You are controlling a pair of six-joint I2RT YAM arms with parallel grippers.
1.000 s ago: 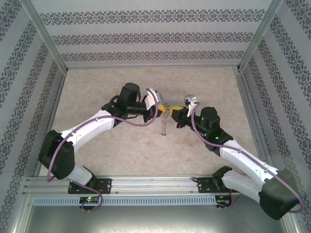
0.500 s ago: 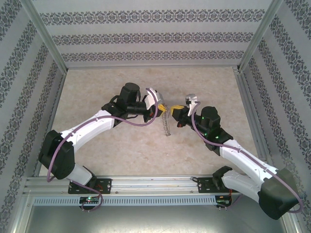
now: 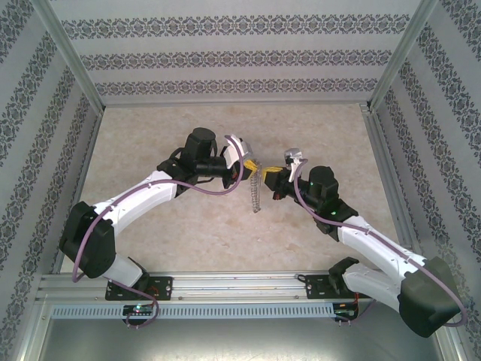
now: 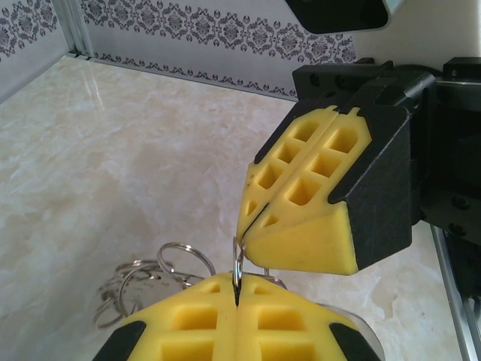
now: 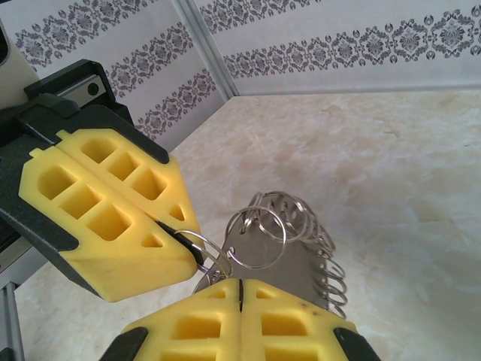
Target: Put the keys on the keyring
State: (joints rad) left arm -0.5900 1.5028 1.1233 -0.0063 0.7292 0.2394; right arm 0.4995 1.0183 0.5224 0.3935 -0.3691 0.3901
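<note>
Keyring (image 3: 256,194): in the top view it is a thin silvery strip hanging at frame centre, between the two grippers and over the marble table (image 3: 188,233). The right wrist view resolves a flat grey metal plate and bunched small split rings (image 5: 284,226) at lower centre. Left gripper (image 3: 252,167) and right gripper (image 3: 272,177): pads together, each pinching the keyring's wire.

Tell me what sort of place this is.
Probably a lab test cell for robot manipulation: an aluminium frame boxes in a marble-look table, wallpapered panels stand as walls, and a left arm and right arm are bolted to a rail at its near edge.
</note>
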